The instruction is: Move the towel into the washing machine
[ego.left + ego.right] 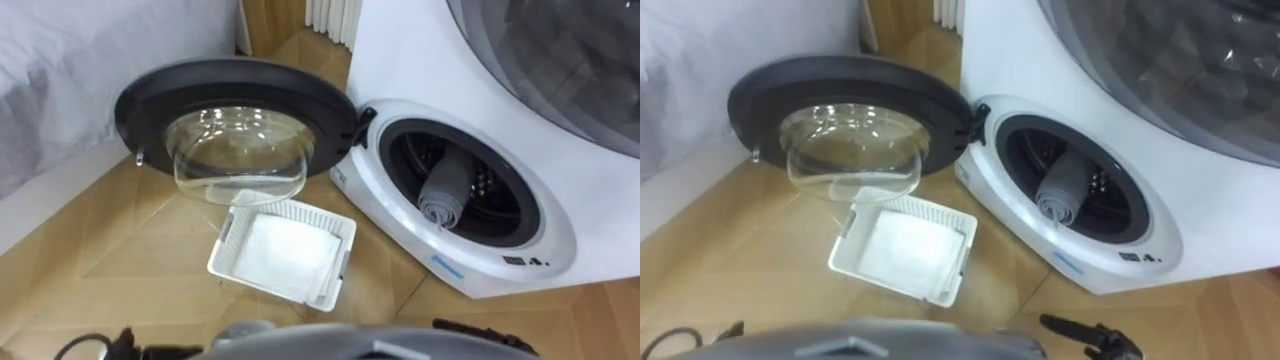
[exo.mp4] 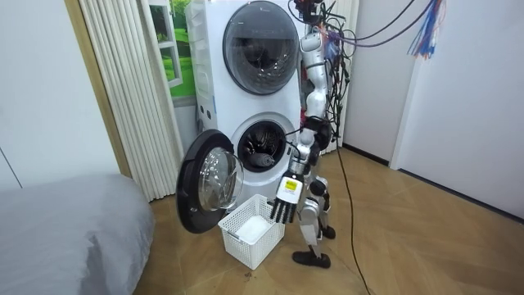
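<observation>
Grey towel (image 1: 447,190) is sitting in the washing machine (image 1: 430,60) drum, door (image 1: 235,105) wide open. My left hand (image 2: 286,199) hangs relaxed by the white basket (image 1: 290,209) on the wood floor (image 1: 110,250), with the bed (image 2: 65,221) nearby.

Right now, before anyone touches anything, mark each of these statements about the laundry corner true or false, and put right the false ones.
1. The lower door of the machine stands swung open. True.
2. The grey towel lies in the white basket. False: it sits rolled up inside the drum.
3. The white basket stands on the wooden floor, in front of the open door. True.
4. The upper door is open as well. False: in the room view it is shut.
</observation>
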